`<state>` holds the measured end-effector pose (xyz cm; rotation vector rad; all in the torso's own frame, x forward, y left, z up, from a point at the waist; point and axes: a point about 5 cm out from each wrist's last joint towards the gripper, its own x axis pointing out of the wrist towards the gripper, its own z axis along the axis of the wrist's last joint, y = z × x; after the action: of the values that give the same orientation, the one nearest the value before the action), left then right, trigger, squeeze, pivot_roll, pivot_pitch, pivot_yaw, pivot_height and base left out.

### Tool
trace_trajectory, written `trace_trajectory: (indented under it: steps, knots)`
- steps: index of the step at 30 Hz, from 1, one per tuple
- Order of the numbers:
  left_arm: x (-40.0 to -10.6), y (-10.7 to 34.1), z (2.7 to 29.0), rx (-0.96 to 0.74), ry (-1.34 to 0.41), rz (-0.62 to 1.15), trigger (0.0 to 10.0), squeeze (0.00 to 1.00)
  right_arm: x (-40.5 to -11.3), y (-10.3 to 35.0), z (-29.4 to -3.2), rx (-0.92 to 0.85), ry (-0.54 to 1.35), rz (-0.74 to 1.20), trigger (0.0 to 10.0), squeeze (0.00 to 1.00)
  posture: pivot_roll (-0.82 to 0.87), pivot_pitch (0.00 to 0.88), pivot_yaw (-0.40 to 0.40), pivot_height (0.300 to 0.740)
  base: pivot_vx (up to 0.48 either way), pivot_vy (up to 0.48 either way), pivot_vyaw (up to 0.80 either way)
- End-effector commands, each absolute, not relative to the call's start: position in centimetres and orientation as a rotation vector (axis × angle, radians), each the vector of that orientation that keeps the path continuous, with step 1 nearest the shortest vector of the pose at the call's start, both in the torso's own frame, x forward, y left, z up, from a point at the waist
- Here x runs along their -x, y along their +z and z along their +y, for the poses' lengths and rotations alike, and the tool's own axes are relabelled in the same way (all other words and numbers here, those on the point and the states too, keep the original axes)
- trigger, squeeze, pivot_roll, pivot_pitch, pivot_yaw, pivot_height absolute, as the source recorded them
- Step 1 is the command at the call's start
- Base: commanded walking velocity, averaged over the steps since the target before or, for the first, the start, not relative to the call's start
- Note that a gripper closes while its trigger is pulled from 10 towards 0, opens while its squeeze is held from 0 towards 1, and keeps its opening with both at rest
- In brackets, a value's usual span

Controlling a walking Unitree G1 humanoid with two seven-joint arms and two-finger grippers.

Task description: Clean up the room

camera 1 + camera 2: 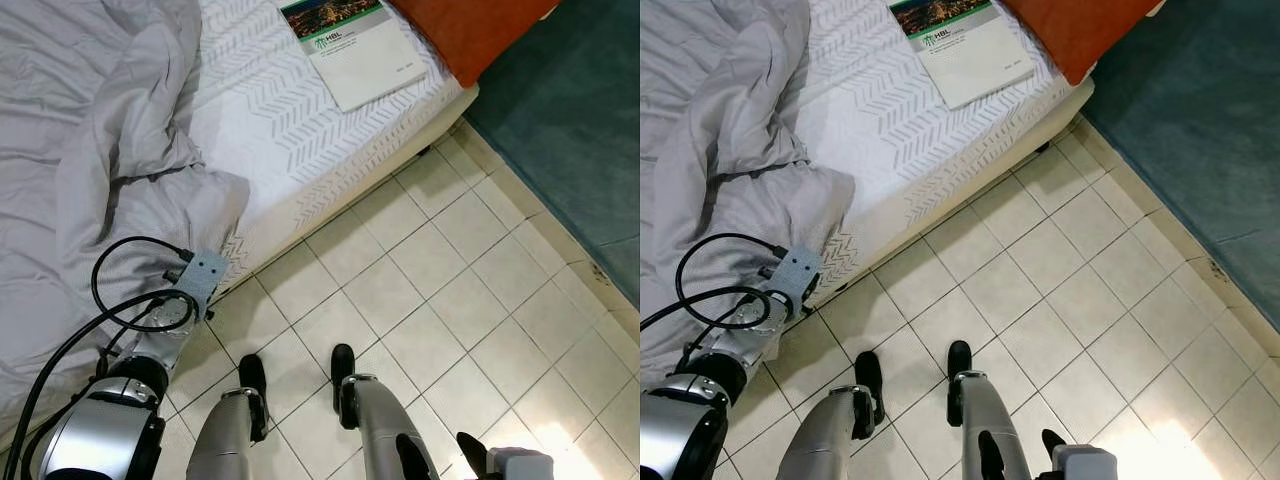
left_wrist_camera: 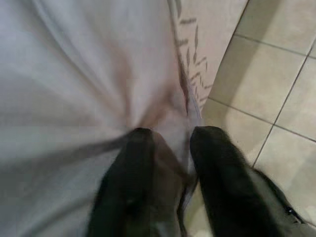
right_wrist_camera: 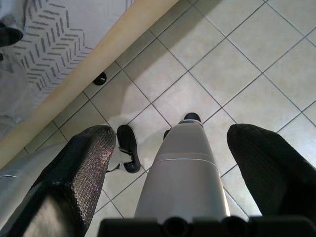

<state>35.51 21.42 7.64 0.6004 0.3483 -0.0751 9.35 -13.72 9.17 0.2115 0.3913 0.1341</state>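
A crumpled grey blanket (image 1: pixel 110 150) covers the left of the bed (image 1: pixel 290 120) and hangs over its edge toward the floor. My left arm (image 1: pixel 150 350) reaches to that hanging edge. In the left wrist view my left gripper (image 2: pixel 170 148) is shut on a pinched fold of the blanket (image 2: pixel 89 89), and the cloth puckers at the fingertips. A white and green booklet (image 1: pixel 355 50) lies on the chevron sheet beside an orange pillow (image 1: pixel 470 30). My right gripper (image 3: pixel 173 133) hangs open low at my right side, above my leg.
Beige floor tiles (image 1: pixel 440 290) run from the bed to a teal wall (image 1: pixel 570 130) on the right. My two legs and feet (image 1: pixel 300 385) stand close to the bed's edge. A black cable (image 1: pixel 110 300) loops off my left forearm.
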Motion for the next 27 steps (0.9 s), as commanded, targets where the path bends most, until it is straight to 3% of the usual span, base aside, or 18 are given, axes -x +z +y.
trace_trajectory:
  steps: [1, 7, 12, 15, 16, 17, 20, 21, 27]
  knots:
    - [-34.1, 5.7, 22.1, -0.608, -0.069, 0.43, 0.0, 0.0, -8.6, 8.7, -14.0, -0.21, 0.118, 0.439, 10.0, 0.0, -0.3, 0.647, -0.098, 0.74, 0.0, 0.0, 0.0]
    - [-34.7, 7.0, 23.0, -0.655, -0.013, 0.365, 0.0, 0.0, -8.6, 8.7, -13.9, -0.208, 0.119, 0.448, 10.0, 0.0, -0.29, 0.65, -0.097, 0.74, 0.0, 0.0, 0.0]
    - [-35.2, 7.8, 21.8, -0.676, -0.09, 0.277, 0.0, 0.0, -8.3, 8.3, -13.9, -0.208, 0.118, 0.464, 10.0, 0.0, -0.27, 0.652, -0.089, 0.74, 0.0, 0.0, 0.0]
    - [-34.9, 7.0, 20.8, -0.613, -0.148, 0.306, 0.0, 0.0, -8.2, 8.1, -13.8, -0.208, 0.12, 0.473, 10.0, 0.0, -0.27, 0.651, -0.086, 0.74, 0.0, 0.0, 0.0]
    - [-34.6, 6.2, 19.8, -0.482, -0.194, 0.34, 0.0, 0.0, -8.2, 8.0, -13.8, -0.209, 0.117, 0.474, 10.0, 0.0, -0.27, 0.65, -0.084, 0.74, 0.0, 0.0, 0.0]
    - [-34.6, 6.2, 19.8, -0.482, -0.194, 0.34, 0.0, 0.0, -8.2, 8.0, -13.8, -0.209, 0.117, 0.474, 10.0, 0.0, -0.27, 0.65, -0.084, 0.74, 0.0, 0.0, 0.0]
    - [-34.2, 5.3, 17.2, -0.118, -0.279, 0.371, 0.0, 0.0, -8.2, 7.9, -13.9, -0.209, 0.116, 0.476, 10.0, 0.0, -0.26, 0.647, -0.076, 0.74, 0.0, 0.0, 0.0]
    - [-33.0, 4.0, 13.3, -0.102, -0.476, 0.372, 0.0, 0.0, -8.2, 7.9, -14.0, -0.208, 0.113, 0.478, 10.0, 0.0, -0.26, 0.642, -0.072, 0.74, 0.0, 0.0, 0.0]
    - [-30.5, 2.7, 7.4, -0.147, -0.761, 0.334, 0.0, 0.0, -8.3, 7.7, -14.1, -0.205, 0.102, 0.478, 10.0, 0.0, -0.26, 0.639, -0.067, 0.74, 0.0, 0.0, 0.0]
